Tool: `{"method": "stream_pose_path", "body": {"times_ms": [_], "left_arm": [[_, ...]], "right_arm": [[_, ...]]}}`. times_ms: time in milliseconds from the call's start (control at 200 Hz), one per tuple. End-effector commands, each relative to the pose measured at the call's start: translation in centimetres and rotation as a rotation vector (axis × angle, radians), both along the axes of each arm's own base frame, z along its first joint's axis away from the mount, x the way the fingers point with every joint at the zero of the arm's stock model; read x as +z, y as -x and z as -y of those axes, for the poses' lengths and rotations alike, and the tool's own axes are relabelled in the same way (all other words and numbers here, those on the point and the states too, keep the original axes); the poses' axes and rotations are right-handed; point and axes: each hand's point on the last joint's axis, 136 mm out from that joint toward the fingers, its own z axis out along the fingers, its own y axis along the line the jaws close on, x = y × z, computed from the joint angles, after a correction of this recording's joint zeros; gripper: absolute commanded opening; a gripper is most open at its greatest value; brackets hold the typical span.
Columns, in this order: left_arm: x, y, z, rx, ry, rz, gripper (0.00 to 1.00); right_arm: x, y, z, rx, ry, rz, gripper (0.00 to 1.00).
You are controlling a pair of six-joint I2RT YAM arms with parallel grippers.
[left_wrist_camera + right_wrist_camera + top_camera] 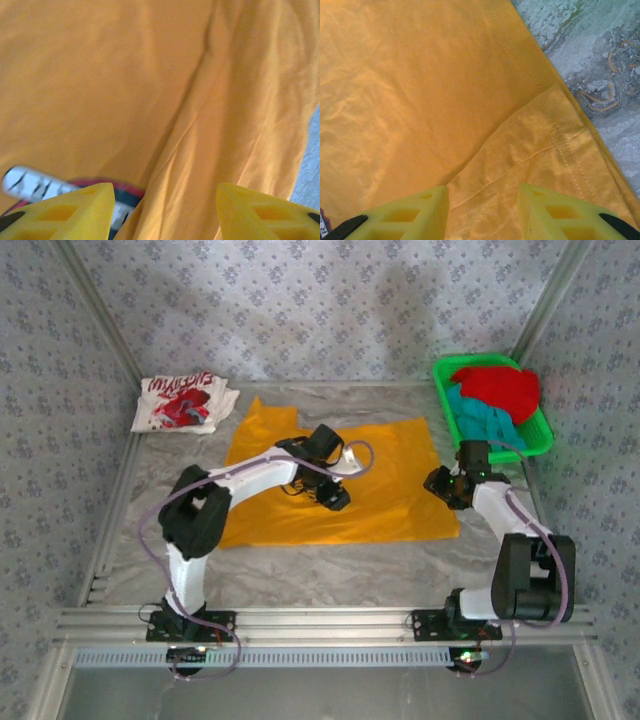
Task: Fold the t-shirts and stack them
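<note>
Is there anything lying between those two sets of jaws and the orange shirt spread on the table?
Nothing visible does. Both pairs of jaws stand open directly over the yellow-orange t-shirt, with its bare, wrinkled cloth right below them.

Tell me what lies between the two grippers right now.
The yellow shirt, spread out: its plain cloth fills the stretch from the left gripper to the right gripper, with nothing else lying on it. The top view shows this.

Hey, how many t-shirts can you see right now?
4: orange tee spread mid-table, white tee far left, red tee and teal tee in the basket; more may hide underneath.
</note>
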Motion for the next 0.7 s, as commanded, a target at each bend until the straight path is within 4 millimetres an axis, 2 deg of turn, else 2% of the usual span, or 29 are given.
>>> {"method": "stream_pose_path", "body": {"times_ms": [0, 125, 290, 395, 540, 595, 700], "left_arm": [[-1.1, 3.0, 1.2, -0.179, -0.029, -0.065, 0.56], [-2.8, 3.3, 1.7, -0.193, -0.073, -0.074, 0.56], [-3.5, 2.6, 2.2, -0.178, -0.068, -0.054, 0.52], [-3.6, 2.0, 2.7, -0.171, -0.062, -0.038, 0.44], [-3.2, 1.9, 2.8, -0.172, -0.06, -0.035, 0.23], [-3.0, 1.8, 2.8, -0.173, -0.058, -0.029, 0.22], [-2.8, 1.6, 2.7, -0.171, -0.062, -0.023, 0.11]], "right_arm": [[1.0, 0.1, 0.4, -0.026, -0.006, 0.058, 0.43], [0.6, 0.4, 0.4, -0.031, -0.02, 0.062, 0.44], [0.2, 0.4, 0.2, -0.026, -0.038, 0.062, 0.44], [0.0, 0.5, 0.2, -0.026, -0.047, 0.06, 0.44], [0.1, 0.6, 0.4, -0.029, -0.047, 0.061, 0.44], [0.1, 0.6, 0.5, -0.03, -0.048, 0.058, 0.44], [0.2, 0.7, 0.6, -0.034, -0.048, 0.06, 0.45]]}}
